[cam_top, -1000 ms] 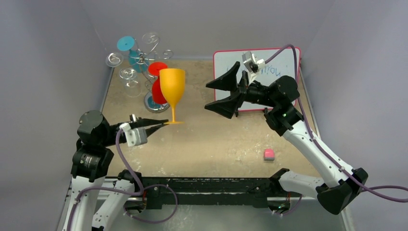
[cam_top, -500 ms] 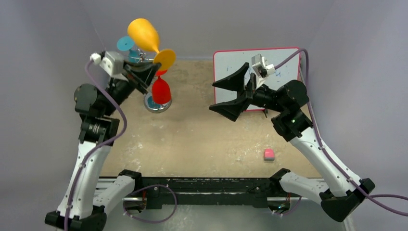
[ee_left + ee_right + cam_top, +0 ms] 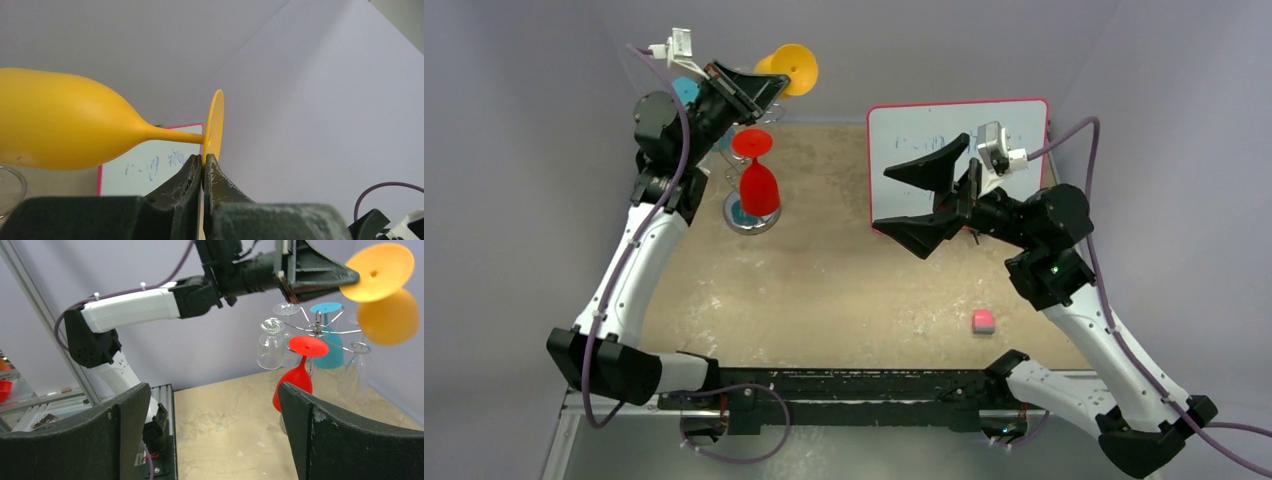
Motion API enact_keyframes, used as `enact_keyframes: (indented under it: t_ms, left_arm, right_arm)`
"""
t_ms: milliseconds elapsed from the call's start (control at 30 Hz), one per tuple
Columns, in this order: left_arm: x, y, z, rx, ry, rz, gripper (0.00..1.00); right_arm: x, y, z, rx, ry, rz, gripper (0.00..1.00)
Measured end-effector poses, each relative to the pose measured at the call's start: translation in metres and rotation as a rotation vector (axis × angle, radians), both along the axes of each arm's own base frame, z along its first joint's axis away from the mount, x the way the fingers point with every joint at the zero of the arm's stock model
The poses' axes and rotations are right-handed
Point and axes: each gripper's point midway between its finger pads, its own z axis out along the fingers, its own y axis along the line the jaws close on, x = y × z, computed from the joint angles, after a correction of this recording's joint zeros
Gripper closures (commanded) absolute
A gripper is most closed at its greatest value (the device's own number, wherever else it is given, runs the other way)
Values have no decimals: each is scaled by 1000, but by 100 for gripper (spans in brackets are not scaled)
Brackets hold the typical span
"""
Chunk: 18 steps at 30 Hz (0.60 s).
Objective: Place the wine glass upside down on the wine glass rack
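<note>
The yellow wine glass (image 3: 50,125) lies on its side in the air, stem slanting, bowl tipped downward. My left gripper (image 3: 202,161) is shut on the rim of its round foot (image 3: 214,125). From above, the left gripper (image 3: 769,88) is raised high over the back left corner, and the glass's foot (image 3: 796,68) and part of its bowl show. The wine glass rack (image 3: 320,330) stands just below and behind the yellow glass (image 3: 387,317); from above its round base (image 3: 736,215) and some of its wire arms show past my arm. My right gripper (image 3: 894,200) hangs open over the table's middle right, nothing between its fingers.
On the rack hang a red glass (image 3: 759,185), a teal glass (image 3: 327,355) and clear glasses (image 3: 272,342), all upside down. A pink-framed whiteboard (image 3: 1014,115) lies at the back right. A small pink block (image 3: 983,320) sits near the front right.
My left arm has lifted the yellow glass off the table, tipped it over and carried it up above the rack. The right arm has drawn back a little to the right, still open.
</note>
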Motion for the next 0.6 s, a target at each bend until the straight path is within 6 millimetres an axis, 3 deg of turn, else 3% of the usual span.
enact_keyframes:
  t_ms: [133,300,467,600]
  left_arm:
    - [14,-20,-14,-63,74,-58,100]
    - [13,-40,-15,-95,89,-109,100]
    - [18,-42,-6,-138,69,-102,100]
    - [33,-42,-11,-168,94,-74,100]
  right_arm:
    - [-2,-5,4,7,-28,-20,0]
    - [2,-2,-6,-11,-15,-25,0]
    - [8,1,-16,-40,2,-30,0]
    - [8,0,-19,-50,-1,-33,0]
